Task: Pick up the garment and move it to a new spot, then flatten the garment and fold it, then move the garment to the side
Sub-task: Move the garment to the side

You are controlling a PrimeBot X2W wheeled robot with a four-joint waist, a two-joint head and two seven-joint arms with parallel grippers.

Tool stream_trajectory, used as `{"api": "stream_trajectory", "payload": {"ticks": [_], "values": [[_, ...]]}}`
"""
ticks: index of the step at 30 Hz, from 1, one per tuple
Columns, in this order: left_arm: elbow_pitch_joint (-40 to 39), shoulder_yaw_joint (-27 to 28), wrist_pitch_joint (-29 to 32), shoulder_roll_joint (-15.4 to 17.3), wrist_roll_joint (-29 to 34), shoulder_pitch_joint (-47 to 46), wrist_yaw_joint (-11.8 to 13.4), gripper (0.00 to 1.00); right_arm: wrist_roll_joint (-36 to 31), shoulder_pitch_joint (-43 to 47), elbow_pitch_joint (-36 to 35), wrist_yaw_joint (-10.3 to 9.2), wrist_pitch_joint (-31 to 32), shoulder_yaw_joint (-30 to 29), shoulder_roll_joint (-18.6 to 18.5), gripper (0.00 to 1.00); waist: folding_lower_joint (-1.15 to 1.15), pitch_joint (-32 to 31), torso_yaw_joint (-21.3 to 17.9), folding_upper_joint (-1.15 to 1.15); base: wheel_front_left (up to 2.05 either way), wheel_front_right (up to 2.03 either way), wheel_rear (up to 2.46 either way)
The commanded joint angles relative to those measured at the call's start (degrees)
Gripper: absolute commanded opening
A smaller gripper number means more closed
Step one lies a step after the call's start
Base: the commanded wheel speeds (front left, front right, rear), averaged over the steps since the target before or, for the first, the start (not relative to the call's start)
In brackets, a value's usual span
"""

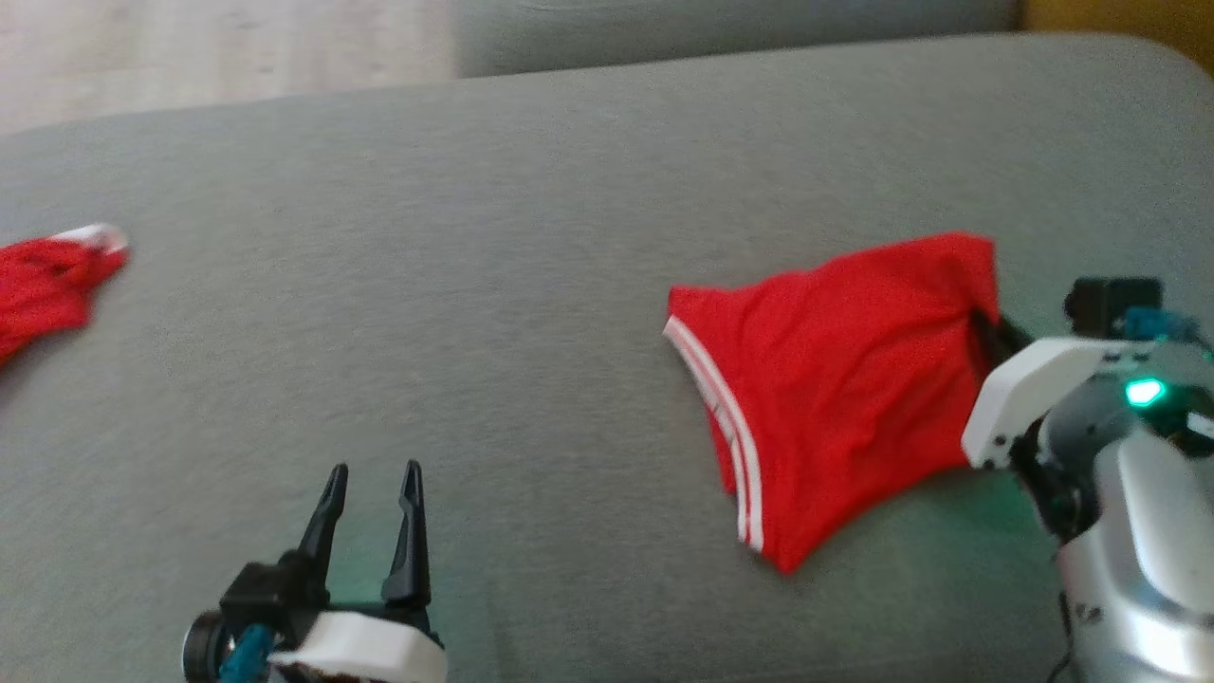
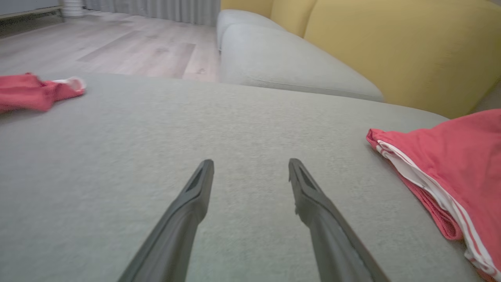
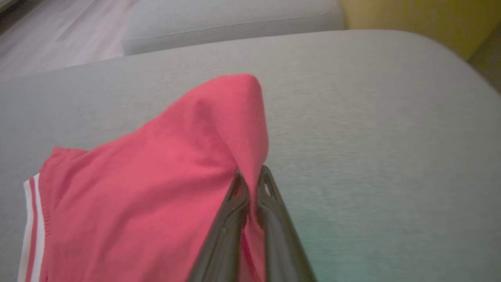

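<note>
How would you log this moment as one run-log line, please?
phase: pick up | right tool: shut on edge of red garment | left tool: open, holding nothing, over grey cushion | other red cloth: far left

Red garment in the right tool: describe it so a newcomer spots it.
On the wide grey cushion, look to the robot's right. The red garment with two white edge stripes lies there, one corner pinched in the right tool; the other red garment sits apart at the far left.
</note>
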Motion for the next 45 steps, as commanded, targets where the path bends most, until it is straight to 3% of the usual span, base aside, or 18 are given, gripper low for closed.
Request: {"api": "stream_trajectory", "payload": {"ticks": [1, 10, 14, 18, 25, 35, 40, 41, 42, 43, 45], "values": [[-1.93, 1.69, -0.28, 1.2, 0.71, -3.15, -0.05, 1.0, -0.16, -2.87, -2.79, 0.37, -0.67, 0.68, -1.06, 0.0, -0.01, 2.71, -5.9, 0.0, 0.0, 0.0, 0.0], [-4.51, 0.5, 3.02, 2.58, 2.55, -8.37, -0.41, 1.0, 1.19, -7.33, -4.75, 0.37, -2.15, 1.34, -1.91, 0.0, -0.01, 7.87, -20.1, 0.0, 0.0, 0.0, 0.0], [-4.85, 0.25, 3.94, 3.16, 2.92, -9.3, -0.39, 1.0, 1.11, -9.27, -3.6, 0.37, -3.15, 2.54, -1.26, 0.0, -0.01, 8.9, -21.97, 0.0, 0.0, 0.0, 0.0], [-4.96, 0.11, 4.5, 3.58, 3.02, -9.79, -0.44, 1.0, 0.87, -12.85, -1.3, 0.37, -3.55, 4.52, -0.86, 0.0, -0.01, 9.39, -21.58, 0.0, 0.0, 0.0, 0.0], [-5.4, 0.8, 4.54, 4.25, 3.0, -10.17, 0.27, 1.0, 0.19, -22.12, 4.33, 0.37, -3.36, 4.21, -2.49, 0.0, -0.01, 10.27, -16.96, 0.0, 0.0, 0.0, 0.0], [-7.5, 1.24, 4.57, 5.1, 3.13, -9.84, 1.34, 1.0, -6.02, -30.67, 13.26, 0.37, -5.31, -7.09, -10.36, 0.0, -0.01, 12.77, -11.28, 0.0, 0.0, 0.0, 0.0], [-7.93, 1.29, 4.63, 5.47, 3.19, -9.72, 1.57, 1.0, -9.58, -30.66, 14.42, 0.37, -6.3, -11.1, -11.5, 0.0, -0.01, 13.71, -10.95, 0.0, 0.0, 0.0, 0.0], [-8.03, 1.29, 4.67, 5.54, 3.22, -9.73, 1.63, 1.0, -10.24, -30.68, 14.67, 0.37, -6.64, -11.81, -11.4, 0.19, -0.01, 13.93, -10.98, 0.0, 0.0, 0.0, 0.0], [-8.12, 1.28, 4.7, 5.6, 3.25, -9.77, 1.69, 1.0, -10.83, -30.74, 15.0, 0.37, -6.93, -12.6, -11.19, 0.45, -0.01, 14.12, -11.06, 0.0, 0.0, 0.0, 0.0], [-8.19, 1.26, 4.77, 5.65, 3.27, -9.83, 1.72, 1.0, -11.33, -30.8, 15.29, 0.37, -7.23, -13.08, -10.88, 0.99, -0.01, 14.28, -11.14, 0.0, 0.0, 0.0, 0.0], [-8.34, 1.16, 4.9, 5.69, 3.35, -10.02, 1.78, 1.0, -12.04, -31.06, 15.57, 0.37, -8.25, -14.41, -10.18, 1.0, -0.01, 14.55, -11.26, 0.0, 0.0, 0.0, 0.0]]}}
